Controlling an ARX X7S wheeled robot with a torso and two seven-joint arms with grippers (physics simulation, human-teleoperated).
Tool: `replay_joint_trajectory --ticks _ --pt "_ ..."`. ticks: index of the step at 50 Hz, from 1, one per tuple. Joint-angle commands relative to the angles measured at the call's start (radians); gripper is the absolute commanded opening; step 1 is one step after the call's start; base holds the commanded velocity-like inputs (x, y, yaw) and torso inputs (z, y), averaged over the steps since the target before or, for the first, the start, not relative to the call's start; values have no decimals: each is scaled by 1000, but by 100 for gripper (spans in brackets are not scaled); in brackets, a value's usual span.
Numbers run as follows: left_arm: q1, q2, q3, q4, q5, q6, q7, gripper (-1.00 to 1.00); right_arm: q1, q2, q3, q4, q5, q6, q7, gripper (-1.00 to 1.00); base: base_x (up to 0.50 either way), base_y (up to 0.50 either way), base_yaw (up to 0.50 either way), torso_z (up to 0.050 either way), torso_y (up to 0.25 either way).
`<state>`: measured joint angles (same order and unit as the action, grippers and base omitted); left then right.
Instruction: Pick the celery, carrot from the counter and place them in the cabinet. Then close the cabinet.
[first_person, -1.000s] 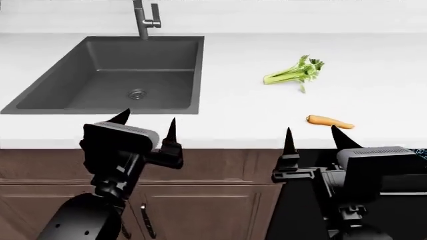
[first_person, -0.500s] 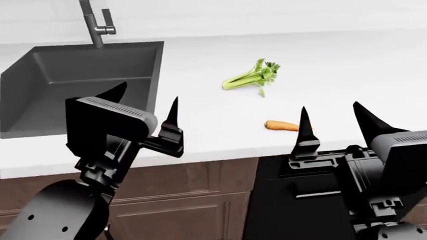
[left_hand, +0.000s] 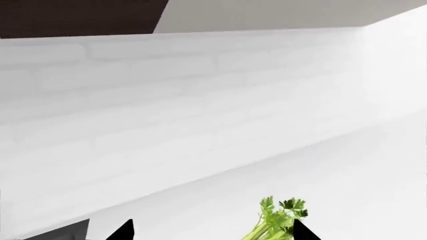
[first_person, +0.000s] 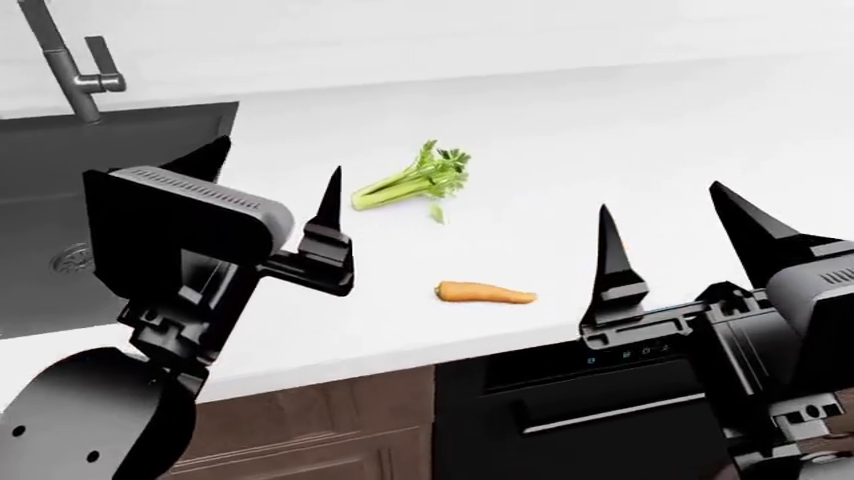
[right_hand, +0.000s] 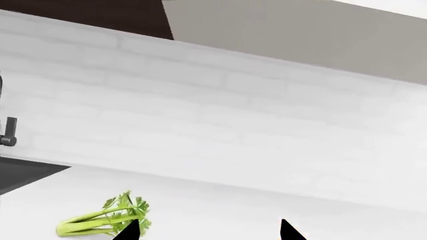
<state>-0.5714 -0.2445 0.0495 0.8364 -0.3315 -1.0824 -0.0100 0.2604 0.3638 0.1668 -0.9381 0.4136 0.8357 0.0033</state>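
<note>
Hovering over counter (first_person: 561, 130): left pincer (first_person: 267, 190), right pincer (first_person: 674, 235) spread wide, holding nothing.

We only see the sink (first_person: 80, 200) partly, and the faucet (first_person: 60, 60) loses its top.

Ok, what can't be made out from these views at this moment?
- Carrot: shows only in the head view; both wrist views miss it.
- Celery: stalk ends cut off by the left wrist frame edge.
- Sink: mostly hidden behind the left gripper in the head view.
- The cabinet meant for the vegetables: not identifiable.
</note>
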Motion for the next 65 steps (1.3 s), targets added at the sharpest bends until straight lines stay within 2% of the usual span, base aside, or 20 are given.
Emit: replay_joint_trajectory --ticks 1,10,18,27,33,37,46,56,65 --pt "-31 -4 -21 38 -24 -49 -9 100 13 16 16 -27 38 22 0 100 136 -537 0 0 0" --pt "-60 -19 -16 48 -36 -84 -10 100 30 39 -9 -38 50 30 11 100 224 -301 0 0 0" --pt "-85 -27 -30 69 -59 -132 -7 100 44 53 -17 -48 61 41 24 100 239 374 0 0 0" --pt "-116 -31 -4 70 -67 -164 -15 100 32 59 -6 -45 68 27 27 100 141 25 0 0 2" --pt "-118 -31 -2 57 -69 -139 -11 100 26 58 11 -41 83 21 31 100 136 -9 0 0 0" --pt "-103 -60 18 57 -53 -87 -3 100 23 60 17 -46 92 25 35 100 0 0 0 0 0" --pt "-91 -84 42 75 -100 -109 45 100 20 74 5 -47 97 26 37 100 0 0 0 47 0" --pt "-154 -93 88 12 -119 -144 68 100 19 91 15 -45 109 41 47 100 0 0 0 50 0" --pt "-149 -102 101 -14 -121 -129 77 100 26 107 15 -52 129 69 59 100 118 -23 0 50 0"
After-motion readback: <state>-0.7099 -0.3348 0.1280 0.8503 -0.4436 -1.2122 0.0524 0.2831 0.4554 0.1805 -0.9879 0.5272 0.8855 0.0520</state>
